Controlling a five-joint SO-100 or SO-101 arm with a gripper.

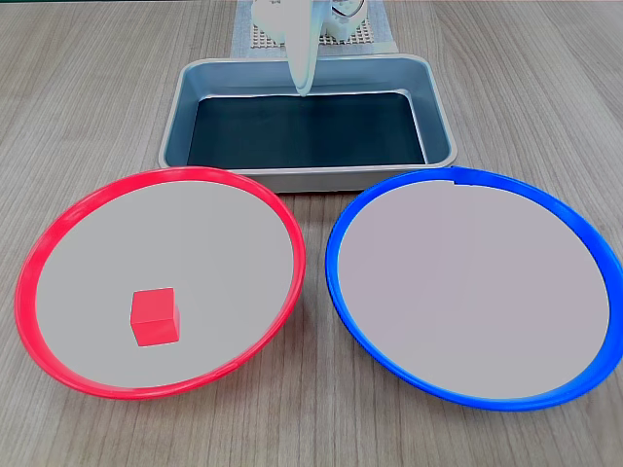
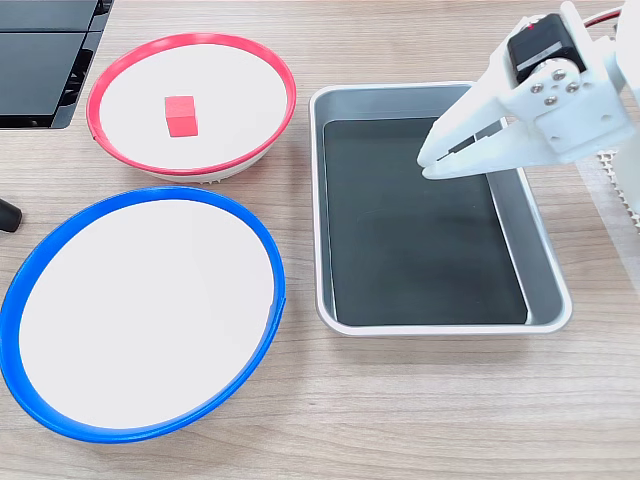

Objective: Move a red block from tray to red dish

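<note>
over the tray [image 2: 545,290], the white plastic gripper [image 2: 430,165] hangs tilted, tips pointing down toward the black floor, fingers pressed together, holding nothing. tray: silver-grey metal, rectangular, rounded corners, raised walls. the block [image 1: 155,316], a smooth red cube, rests inside the red dish [image 1: 58,219], on its pale centre. a blue dish [image 1: 584,229], round and shallow, sits beside it on the wood-grain table [image 1: 311,428].

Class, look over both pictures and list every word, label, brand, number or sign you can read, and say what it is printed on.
None: no readable text in either fixed view. The red block, red dish, blue dish, tray and table are plain, and the gripper carries no readable print.
</note>
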